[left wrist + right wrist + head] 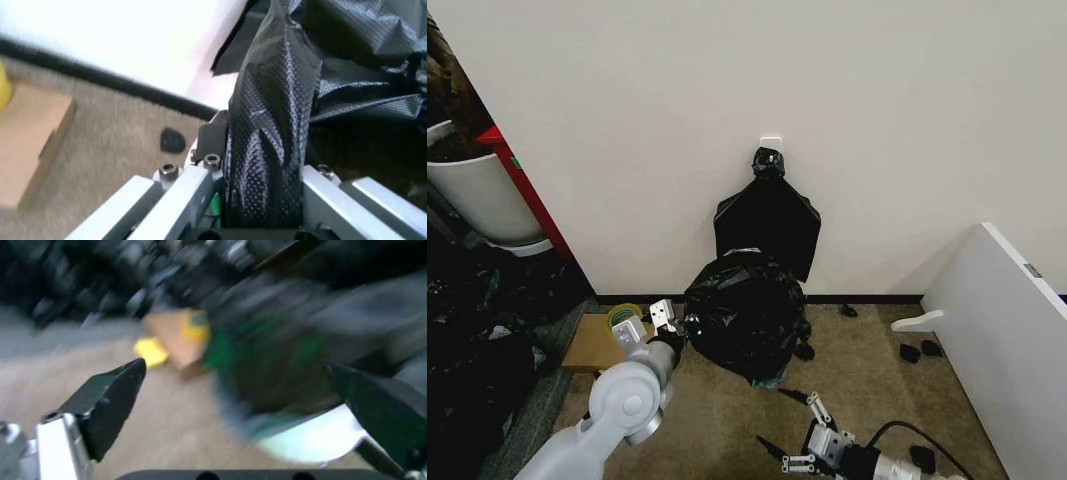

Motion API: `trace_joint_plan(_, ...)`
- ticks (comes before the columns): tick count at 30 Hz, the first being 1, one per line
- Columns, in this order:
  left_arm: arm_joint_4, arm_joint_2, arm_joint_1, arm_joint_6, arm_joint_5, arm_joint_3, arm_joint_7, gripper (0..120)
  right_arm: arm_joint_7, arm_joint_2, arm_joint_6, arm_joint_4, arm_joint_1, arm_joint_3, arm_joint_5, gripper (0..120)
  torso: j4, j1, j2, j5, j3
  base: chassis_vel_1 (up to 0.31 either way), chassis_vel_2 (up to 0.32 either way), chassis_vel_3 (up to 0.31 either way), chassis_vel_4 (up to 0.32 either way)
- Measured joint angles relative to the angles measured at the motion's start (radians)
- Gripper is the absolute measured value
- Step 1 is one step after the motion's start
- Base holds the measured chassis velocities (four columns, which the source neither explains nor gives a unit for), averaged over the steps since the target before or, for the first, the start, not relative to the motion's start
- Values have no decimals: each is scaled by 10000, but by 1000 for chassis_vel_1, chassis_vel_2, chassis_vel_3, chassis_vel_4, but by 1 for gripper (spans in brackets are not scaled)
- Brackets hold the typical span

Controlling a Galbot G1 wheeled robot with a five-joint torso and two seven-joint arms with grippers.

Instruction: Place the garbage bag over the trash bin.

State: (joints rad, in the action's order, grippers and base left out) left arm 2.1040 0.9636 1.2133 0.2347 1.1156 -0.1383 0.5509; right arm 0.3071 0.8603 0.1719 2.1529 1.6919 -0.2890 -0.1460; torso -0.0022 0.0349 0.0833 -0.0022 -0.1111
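Right claw hangs spread before the garbage bag; left claw pinches its side fold. Tug gently downward.

Glossy black garbage bag

I see a plain white wall ahead, with a dark baseboard running along its foot. Below it lies beige carpet. At ten o'clock a large white round tub stands beside something red. At three o'clock a white panel leans in from the edge. At eight o'clock a flat cardboard box rests on the carpet, and small dark scraps lie near the panel.
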Motion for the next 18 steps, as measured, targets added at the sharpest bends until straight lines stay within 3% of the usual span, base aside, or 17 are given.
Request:
trace_joint_plan(5,-419,-267,234,-564,-1557,0,-1553,1,-169,-319,-91,1092,294,-1017,-2077,100,0,0,0,-5,0,0,0,0,0)
trace_joint_plan(7,-576,-387,348,-1009,-2267,-1,-2379,1,-191,-604,-747,1942,480,-1677,-3529,100,-2,0,1,-6,0,0,0,0,0)
trace_joint_plan(11,-742,-478,464,-1441,-2809,0,-3241,1,-473,-758,-1375,2328,266,-1938,-4701,100,-3,0,0,-4,0,0,0,0,0)
trace_joint_plan(15,-1532,-680,676,-3148,-3599,-18,-5827,1,-1026,-1051,-2672,2339,-1070,-2226,-7349,100,-2,0,0,-3,0,0,0,0,0)
trace_joint_plan(16,-1532,-680,676,-3148,-3599,-18,-5827,1,-1026,-1051,-2672,2339,-1070,-2226,-7349,100,-2,0,0,-3,0,0,0,0,0)
trace_joint_plan(18,-2028,-790,756,-3997,-3715,-68,-6976,1,-1081,-1235,-3154,2135,-1609,-2250,-8409,100,1,1,0,-2,0,0,0,0,0)
